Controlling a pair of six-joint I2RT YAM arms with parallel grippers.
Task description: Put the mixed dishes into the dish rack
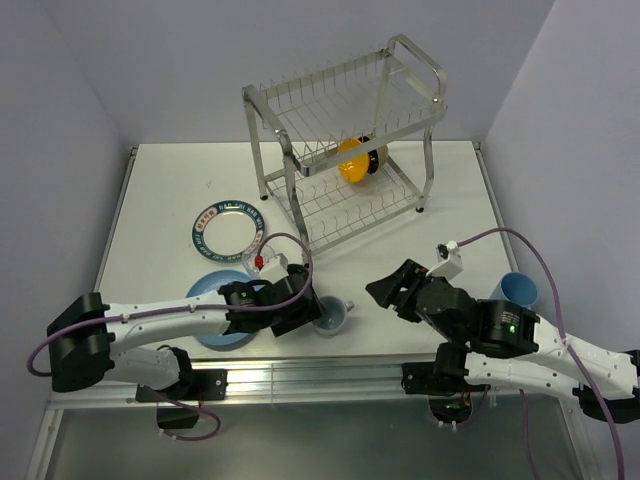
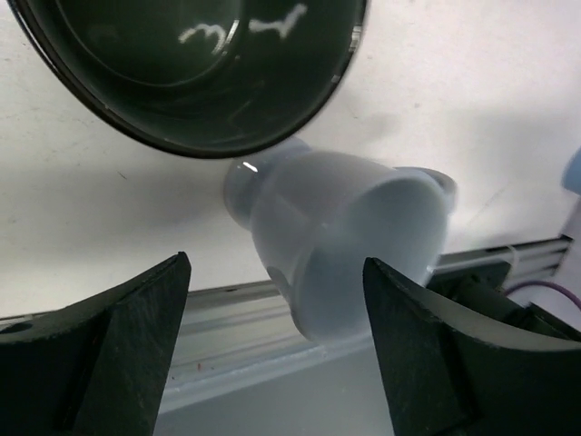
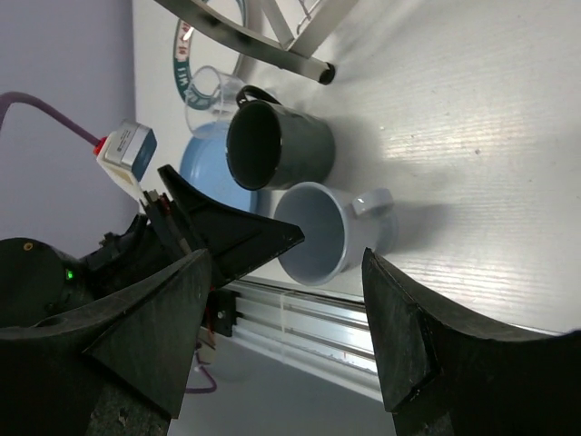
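Note:
The silver wire dish rack [image 1: 350,110] stands at the back of the table with the orange bowl [image 1: 353,160] on its lower tier. The pale grey-blue mug [image 1: 331,318] stands near the front edge, beside the dark mug [image 3: 277,145]. My left gripper [image 1: 308,308] is open right next to the pale mug; in the left wrist view the pale mug [image 2: 345,245] lies just beyond the fingers [image 2: 118,345] and the dark mug [image 2: 191,64] further off. My right gripper [image 1: 388,290] is open and empty, right of both mugs. The light blue plate [image 1: 212,300] lies under my left arm.
The white plate with a green patterned rim [image 1: 228,227] lies left of the rack. The clear glass [image 1: 268,248] stands between it and my left gripper. The blue cup [image 1: 518,290] is at the right edge by my right arm. A metal rail [image 1: 300,378] runs along the front.

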